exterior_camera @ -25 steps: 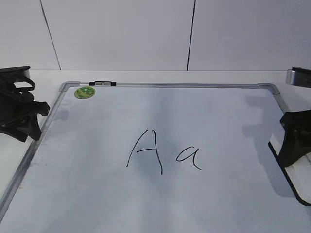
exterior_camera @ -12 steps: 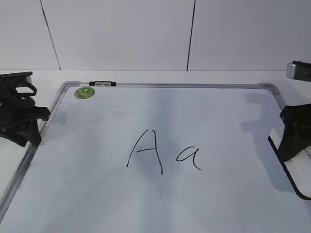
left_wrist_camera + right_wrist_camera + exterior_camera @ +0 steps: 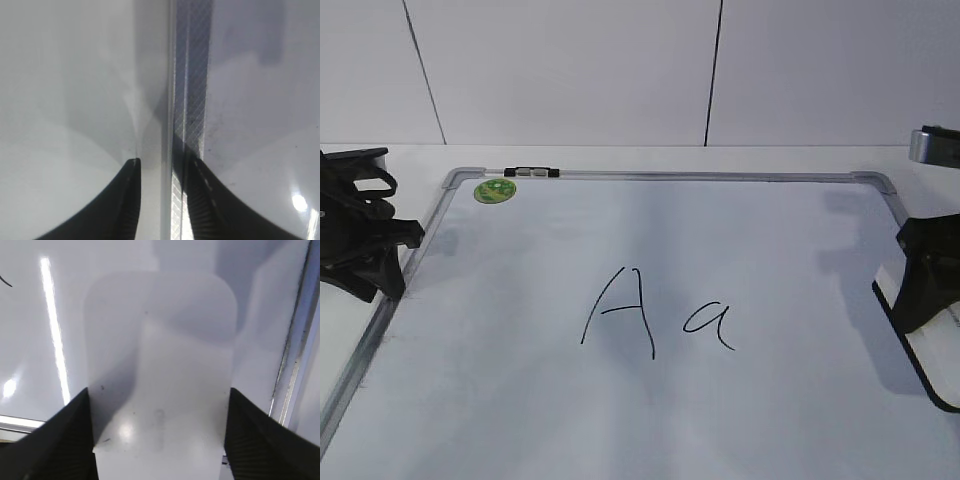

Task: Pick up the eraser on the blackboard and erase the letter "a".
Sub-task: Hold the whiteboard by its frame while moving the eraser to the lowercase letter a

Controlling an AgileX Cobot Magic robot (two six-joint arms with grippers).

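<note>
The blackboard [image 3: 770, 240] lies flat, with a small letter "a" [image 3: 708, 322] to the right of a capital "A" [image 3: 620, 310]. The white eraser [image 3: 938, 360] with its black rim is held above the board's right edge. My right gripper [image 3: 925, 290] is holding it. In the right wrist view the eraser [image 3: 165, 340] fills the gap and both fingers of the right gripper [image 3: 159, 390] press its sides. My left gripper [image 3: 390, 270] sits low at the board's left edge. In the left wrist view the left gripper [image 3: 162, 165] is slightly open and empty, straddling the silver frame [image 3: 190, 100].
A round green magnet [image 3: 494, 190] sits in the board's far left corner, beside a small black and silver clip [image 3: 532, 172] on the top frame. A white wall stands behind the table.
My right gripper rose slightly with the eraser between one second and half a second ago, then stayed still. The left gripper shifted slightly.
</note>
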